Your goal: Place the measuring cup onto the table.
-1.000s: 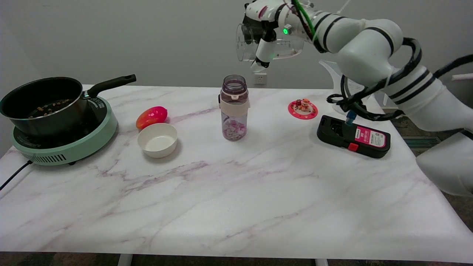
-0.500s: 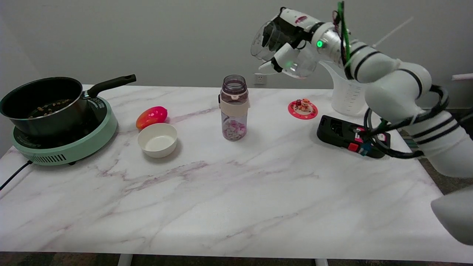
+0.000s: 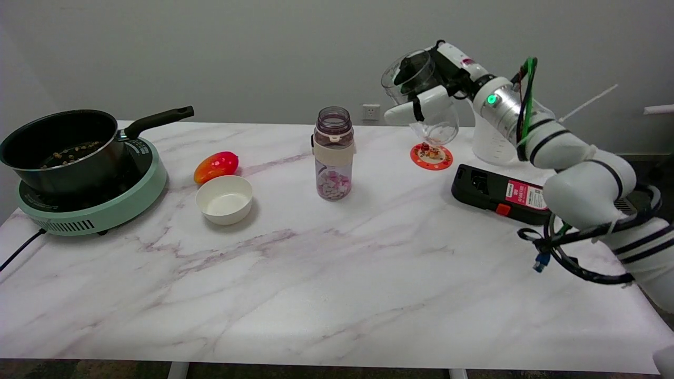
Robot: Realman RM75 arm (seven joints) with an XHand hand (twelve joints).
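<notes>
My right hand [image 3: 429, 89] holds a clear plastic measuring cup [image 3: 424, 97] in the air above the far right part of the marble table [image 3: 337, 273]. The cup is nearly upright, tilted a little, with its mouth up and to the left. Its base hangs well above the table, in view in front of a small red coaster with little figures [image 3: 431, 156]. One white finger [image 3: 408, 109] stretches left across the cup's side.
A clear bottle with pink bits [image 3: 333, 153] stands mid-table. A black device with a pink label [image 3: 500, 193] lies right of the coaster. A larger clear jug [image 3: 492, 142] stands behind my arm. Left: white bowl [image 3: 224, 199], red-orange fruit [image 3: 216, 166], black pan [image 3: 63, 147] on a green cooker [image 3: 95, 202].
My right arm has swung right and down, carrying the measuring cup from high above the bottle toward the coaster. The cup has turned from lying sideways to nearly upright.
</notes>
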